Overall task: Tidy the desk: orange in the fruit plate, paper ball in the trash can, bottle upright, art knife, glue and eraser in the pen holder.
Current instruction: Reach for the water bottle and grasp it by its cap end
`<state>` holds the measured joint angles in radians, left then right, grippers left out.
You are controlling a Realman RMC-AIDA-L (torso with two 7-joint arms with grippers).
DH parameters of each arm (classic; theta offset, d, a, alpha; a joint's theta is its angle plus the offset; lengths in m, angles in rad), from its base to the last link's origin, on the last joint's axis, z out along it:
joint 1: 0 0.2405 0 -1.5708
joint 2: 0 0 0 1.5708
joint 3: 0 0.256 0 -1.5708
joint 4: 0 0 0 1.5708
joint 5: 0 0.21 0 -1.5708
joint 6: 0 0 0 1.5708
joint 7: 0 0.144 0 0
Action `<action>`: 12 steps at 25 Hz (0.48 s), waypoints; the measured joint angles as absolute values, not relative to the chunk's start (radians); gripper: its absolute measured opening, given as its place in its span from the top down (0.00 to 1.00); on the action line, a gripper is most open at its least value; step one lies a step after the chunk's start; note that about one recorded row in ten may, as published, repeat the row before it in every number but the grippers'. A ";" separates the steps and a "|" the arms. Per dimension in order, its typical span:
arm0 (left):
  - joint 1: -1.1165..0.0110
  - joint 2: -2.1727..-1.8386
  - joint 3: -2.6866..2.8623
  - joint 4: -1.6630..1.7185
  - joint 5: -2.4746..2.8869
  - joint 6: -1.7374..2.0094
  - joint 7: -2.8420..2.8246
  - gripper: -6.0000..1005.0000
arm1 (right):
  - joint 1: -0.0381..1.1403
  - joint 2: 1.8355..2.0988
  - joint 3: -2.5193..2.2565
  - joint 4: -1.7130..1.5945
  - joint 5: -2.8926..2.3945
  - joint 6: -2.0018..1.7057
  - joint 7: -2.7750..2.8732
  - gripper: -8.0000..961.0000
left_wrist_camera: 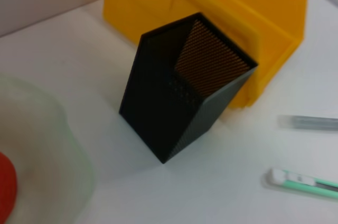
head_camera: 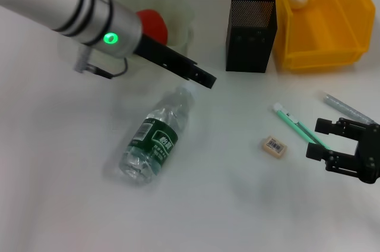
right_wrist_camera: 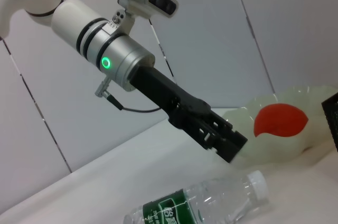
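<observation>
A clear plastic bottle with a green label [head_camera: 153,144] lies on its side on the white desk [head_camera: 225,204]. The left gripper [head_camera: 205,78] hovers above its cap, fingers apart, empty. The right gripper [head_camera: 323,140] rests open beside the green art knife [head_camera: 300,126].

I'm seeing a clear, glossy plastic bottle [head_camera: 155,140] lying on the smooth matt white worktop [head_camera: 59,204], a black perforated metal-mesh pen holder [head_camera: 251,33], and a shiny yellow plastic bin [head_camera: 332,32].

Left gripper [head_camera: 205,78] extended forward mid-air, fingers apart; right gripper [head_camera: 319,139] low, fingers spread.
</observation>
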<state>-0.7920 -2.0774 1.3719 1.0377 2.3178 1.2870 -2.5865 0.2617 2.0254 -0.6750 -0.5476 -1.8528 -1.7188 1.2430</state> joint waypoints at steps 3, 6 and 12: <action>-0.796 -2.078 1.451 1.013 2.325 1.220 -2.637 0.22 | 0.261 2.028 -0.675 -0.542 -1.853 -1.719 1.238 0.27; -0.794 -2.078 1.512 0.981 2.356 1.141 -2.687 0.22 | 0.263 2.032 -0.675 -0.536 -1.853 -1.717 1.234 0.27; -0.790 -2.078 1.521 0.922 2.364 1.090 -2.694 0.22 | 0.274 2.035 -0.675 -0.532 -1.853 -1.715 1.231 0.28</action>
<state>-0.7900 -2.0785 1.5206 0.9224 2.3639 1.0896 -2.6944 0.2739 2.0350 -0.6749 -0.5316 -1.8531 -1.7148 1.2312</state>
